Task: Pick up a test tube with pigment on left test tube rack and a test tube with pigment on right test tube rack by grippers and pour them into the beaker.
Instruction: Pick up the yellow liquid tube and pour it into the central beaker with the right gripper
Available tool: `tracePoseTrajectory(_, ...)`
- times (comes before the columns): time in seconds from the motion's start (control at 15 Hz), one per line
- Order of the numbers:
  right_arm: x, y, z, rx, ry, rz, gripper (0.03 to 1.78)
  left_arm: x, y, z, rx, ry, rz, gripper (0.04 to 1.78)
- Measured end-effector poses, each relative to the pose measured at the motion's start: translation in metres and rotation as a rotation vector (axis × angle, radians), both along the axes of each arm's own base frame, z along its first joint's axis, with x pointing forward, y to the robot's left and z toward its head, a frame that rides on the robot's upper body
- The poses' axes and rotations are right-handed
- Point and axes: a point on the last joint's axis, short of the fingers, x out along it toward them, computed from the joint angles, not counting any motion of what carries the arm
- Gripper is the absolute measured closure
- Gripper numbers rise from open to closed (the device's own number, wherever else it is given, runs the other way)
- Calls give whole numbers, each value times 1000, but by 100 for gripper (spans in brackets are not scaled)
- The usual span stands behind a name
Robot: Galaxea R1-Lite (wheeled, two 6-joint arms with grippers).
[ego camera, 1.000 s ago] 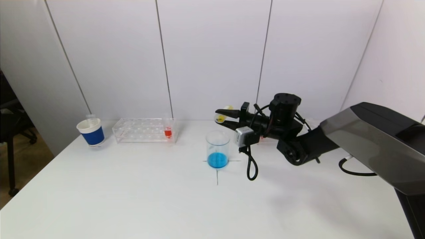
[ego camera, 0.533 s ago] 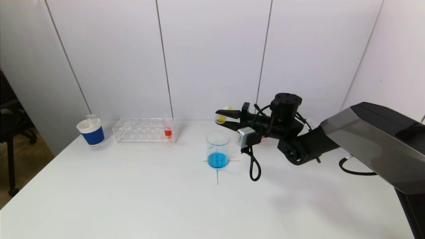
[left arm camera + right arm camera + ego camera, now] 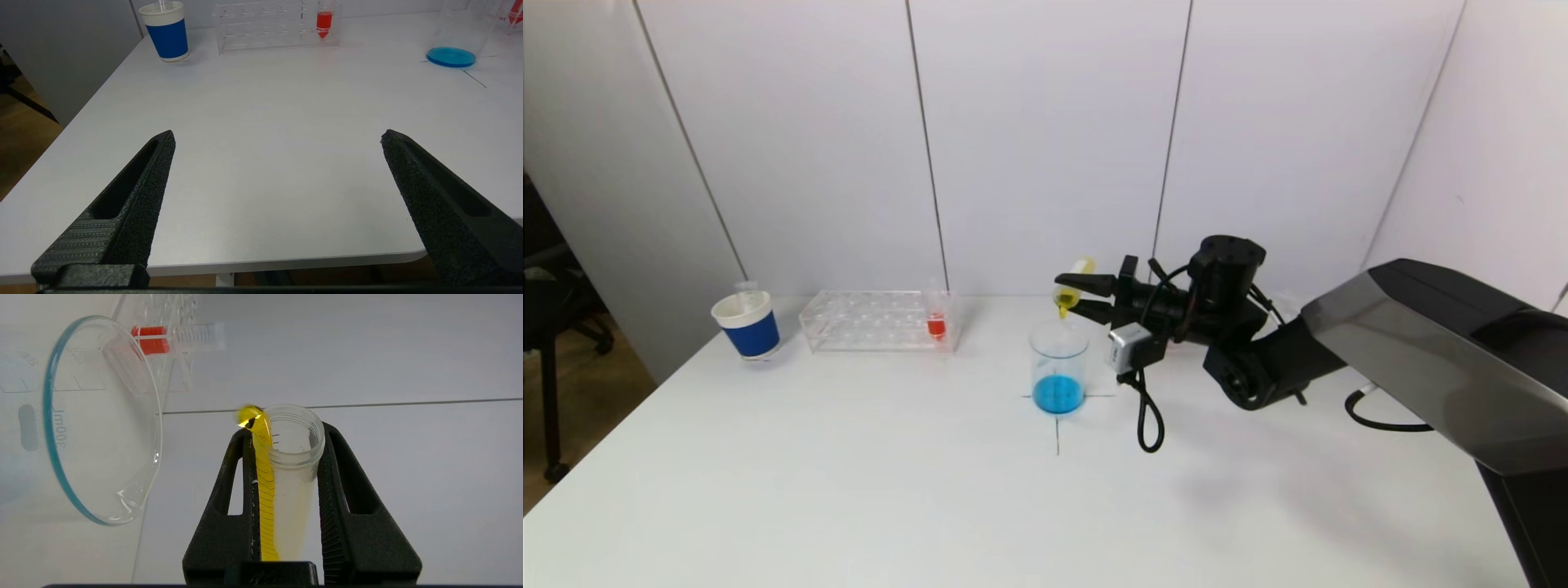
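Right of centre in the head view, the right gripper (image 3: 1072, 297) is holding its jaws clamped on a clear plastic test tube of yellow pigment (image 3: 1072, 280), tipping it over the clear glass beaker holding blue liquid (image 3: 1058, 367) at the middle of the white surface (image 3: 866, 482) (yellow is running to the tube's lip). The left gripper (image 3: 278, 136) is hovering high over the surface's near edge, jaws wide apart, gripping nothing.

Clear glass and plastic over a matt white bench

The beaker (image 3: 1058, 359) is smooth, glossy clear glass; the test tube (image 3: 288, 457) and rack (image 3: 876, 320) look like clear plastic. The right tool (image 3: 286, 437) has matt black, ribbed plastic fingers; the left tool (image 3: 278, 141) fingers (image 3: 143, 192) look rough and grainy. The bench (image 3: 849, 490) is smooth, matt white. The cup (image 3: 747, 324) looks like paper.
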Motion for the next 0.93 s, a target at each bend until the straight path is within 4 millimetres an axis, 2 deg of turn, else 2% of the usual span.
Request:
tracePoseTrajectory(0.4, 8, -4, -9, -11, -31, -17, 134, 0, 0, 0, 0, 0, 0, 6)
tracePoseTrajectory(0.93, 12, -4, -7, -21, -87, -22, 134, 0, 0, 0, 0, 0, 0, 6)
